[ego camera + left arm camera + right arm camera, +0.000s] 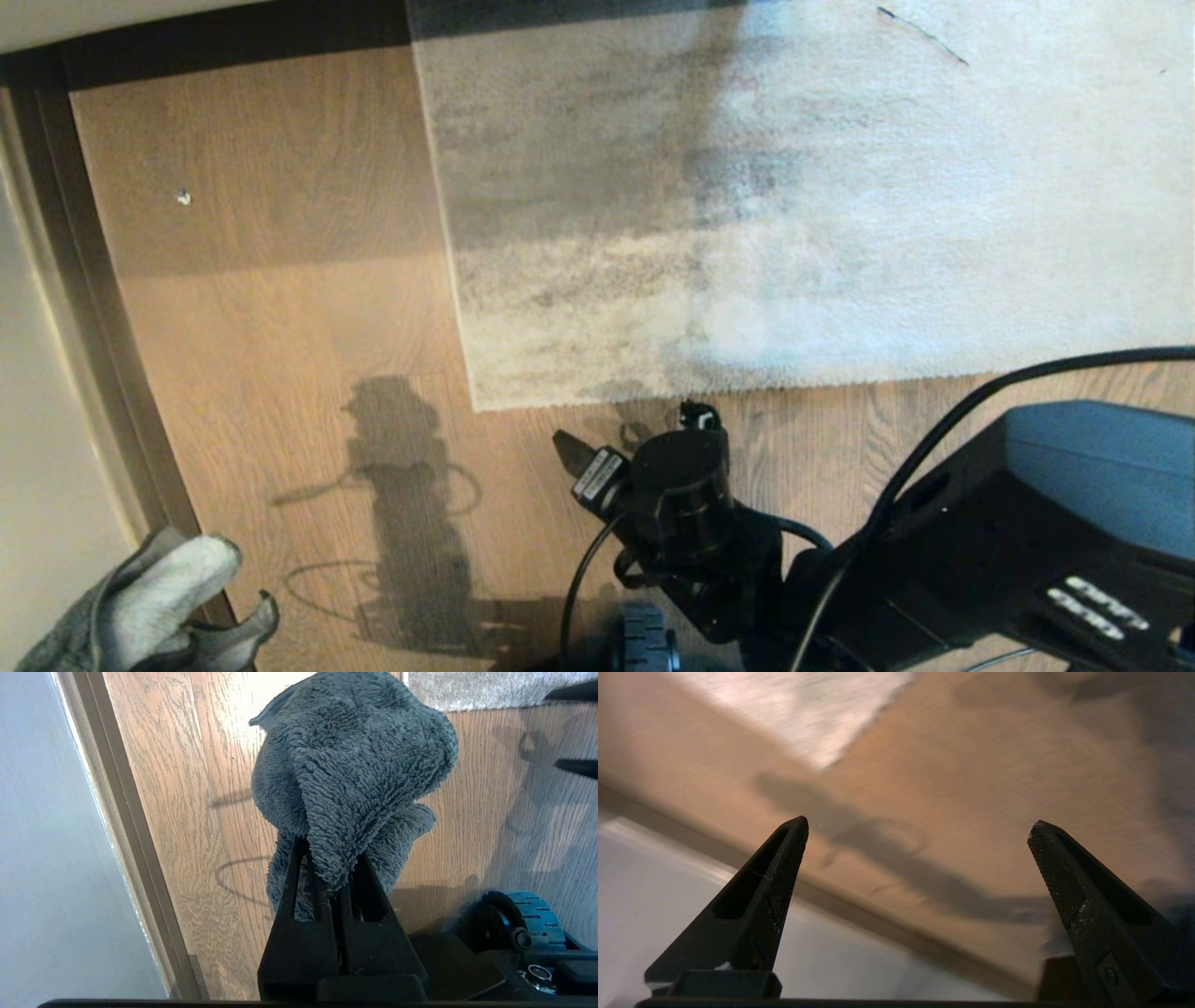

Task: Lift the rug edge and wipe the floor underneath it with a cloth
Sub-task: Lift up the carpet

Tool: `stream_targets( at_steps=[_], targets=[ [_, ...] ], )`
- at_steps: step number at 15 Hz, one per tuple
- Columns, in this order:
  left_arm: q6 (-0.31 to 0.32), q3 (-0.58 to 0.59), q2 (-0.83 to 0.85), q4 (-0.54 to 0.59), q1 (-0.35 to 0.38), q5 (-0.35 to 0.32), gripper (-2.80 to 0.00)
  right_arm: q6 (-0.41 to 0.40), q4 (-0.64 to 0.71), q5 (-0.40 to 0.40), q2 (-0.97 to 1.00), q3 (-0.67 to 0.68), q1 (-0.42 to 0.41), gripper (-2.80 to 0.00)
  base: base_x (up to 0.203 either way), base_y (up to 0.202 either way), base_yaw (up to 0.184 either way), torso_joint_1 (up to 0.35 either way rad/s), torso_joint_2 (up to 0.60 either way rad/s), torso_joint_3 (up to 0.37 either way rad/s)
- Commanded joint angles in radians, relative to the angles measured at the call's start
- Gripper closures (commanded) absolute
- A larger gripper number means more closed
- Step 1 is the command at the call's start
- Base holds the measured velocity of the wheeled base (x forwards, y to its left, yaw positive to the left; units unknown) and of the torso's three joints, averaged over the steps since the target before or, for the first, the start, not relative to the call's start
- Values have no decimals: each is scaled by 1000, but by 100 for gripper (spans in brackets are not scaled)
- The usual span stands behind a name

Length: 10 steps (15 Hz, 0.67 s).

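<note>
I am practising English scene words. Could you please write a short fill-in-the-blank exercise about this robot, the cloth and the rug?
1. The left gripper is shut on the grey ____.
2. The right gripper has its jaws ____, with nothing between them.
3. The rug edge lies ____ on the floor, not yet lifted.
4. The floor is made of brown ____ planks.

Missing words: cloth; open; flat; wood-grain

The left pincer (334, 872) is closed on a fuzzy grey cloth (355, 765), which bunches up beyond its black fingers (292, 891). Behind lies brown wood-grain floor (187, 812), with a pale wall and skirting board (126, 835) along one side, a grey rug edge (476, 690) at a far corner, and a blue-treaded wheel (528, 919) nearby.
</note>
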Motion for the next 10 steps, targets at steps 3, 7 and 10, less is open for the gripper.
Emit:
stream_targets(
  at_steps=[3, 7, 10],
  targets=[
    [0, 0, 0, -1, 0, 0, 0, 3, 33, -113, 104, -79, 3, -280, 0, 0, 0, 0, 0, 0],
    [0, 0, 0, -1, 0, 0, 0, -4, 9, -204, 181, -174, -2, -280, 0, 0, 0, 0, 0, 0],
    [0, 0, 0, -1, 0, -1, 0, -67, -130, -215, 206, -179, -11, -280, 0, 0, 0, 0, 0, 0]
  ],
)
